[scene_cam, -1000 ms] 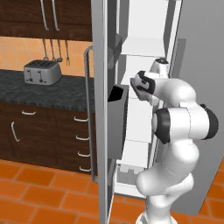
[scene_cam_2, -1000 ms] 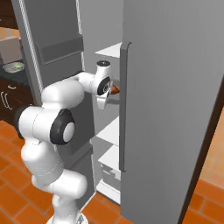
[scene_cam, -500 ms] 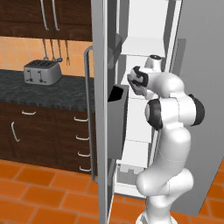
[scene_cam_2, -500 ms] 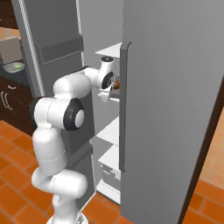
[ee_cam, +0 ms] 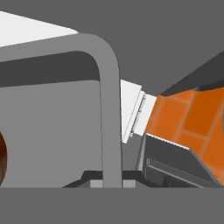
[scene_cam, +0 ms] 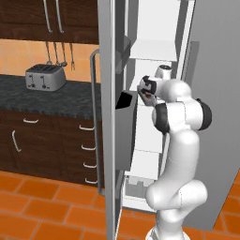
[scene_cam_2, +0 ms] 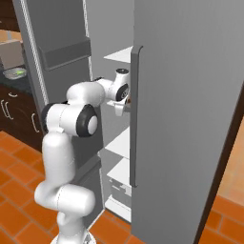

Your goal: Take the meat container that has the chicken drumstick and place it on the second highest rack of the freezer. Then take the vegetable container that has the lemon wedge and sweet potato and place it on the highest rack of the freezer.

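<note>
My gripper [scene_cam: 146, 90] is inside the open freezer at mid height, between two white racks. A reddish-brown bit of the drumstick [scene_cam: 149, 96] shows at the hand, so the gripper looks shut on the meat container. From the right, the gripper [scene_cam_2: 125, 96] is partly hidden behind the closed door's handle [scene_cam_2: 135, 114], with a brown speck beside it. In the hand view a brown sliver of the drumstick [ee_cam: 2, 159] sits at the left edge and the container's grey wall [ee_cam: 109, 109] crosses close in front. The fingertips show at the bottom, on either side of the wall.
A white rack [scene_cam: 153, 49] lies above the hand and another rack [scene_cam_2: 119, 143] below it, with a drawer [scene_cam_2: 119, 188] at the bottom. The open freezer door [scene_cam: 108, 140] carries a dark bin [scene_cam: 125, 133]. A toaster [scene_cam: 44, 77] stands on the dark counter [scene_cam: 61, 98].
The arm has straightened upward and its elbow has closed in on the freezer. The hand with the container has pushed a little deeper between the racks.
</note>
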You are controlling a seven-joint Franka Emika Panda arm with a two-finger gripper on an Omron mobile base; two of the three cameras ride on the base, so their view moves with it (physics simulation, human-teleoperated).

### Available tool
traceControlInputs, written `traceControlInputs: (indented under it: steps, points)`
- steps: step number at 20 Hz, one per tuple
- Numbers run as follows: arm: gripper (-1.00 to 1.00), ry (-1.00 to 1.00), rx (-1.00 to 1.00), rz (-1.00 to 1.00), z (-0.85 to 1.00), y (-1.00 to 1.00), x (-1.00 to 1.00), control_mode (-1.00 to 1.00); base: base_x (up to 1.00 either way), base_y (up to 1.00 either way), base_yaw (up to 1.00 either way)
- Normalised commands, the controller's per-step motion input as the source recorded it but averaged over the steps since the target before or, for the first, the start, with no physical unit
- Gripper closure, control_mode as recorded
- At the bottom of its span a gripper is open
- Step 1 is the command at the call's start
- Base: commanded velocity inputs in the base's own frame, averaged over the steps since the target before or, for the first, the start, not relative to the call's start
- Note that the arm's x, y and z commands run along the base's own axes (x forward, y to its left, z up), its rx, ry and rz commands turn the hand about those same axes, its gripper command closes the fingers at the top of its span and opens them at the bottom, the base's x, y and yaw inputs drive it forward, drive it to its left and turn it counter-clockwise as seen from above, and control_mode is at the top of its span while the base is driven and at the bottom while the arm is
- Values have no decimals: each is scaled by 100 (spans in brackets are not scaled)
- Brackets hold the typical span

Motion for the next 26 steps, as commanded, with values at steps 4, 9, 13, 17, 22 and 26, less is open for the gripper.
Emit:
traceControlInputs:
  steps: [4,9,13,17,22,26]
  points:
    - [100,0,0,0,-22,-9,26,-100,0,0,0]
    - [100,0,0,0,0,0,71,-100,0,0,0]
    - [100,0,0,0,0,-12,87,-100,0,0,0]
    - [100,0,3,0,5,-18,25,-100,0,0,0]
    - [100,0,0,0,-1,-10,0,-100,0,0,0]
    - [-100,0,0,0,0,0,0,-100,0,0,0]
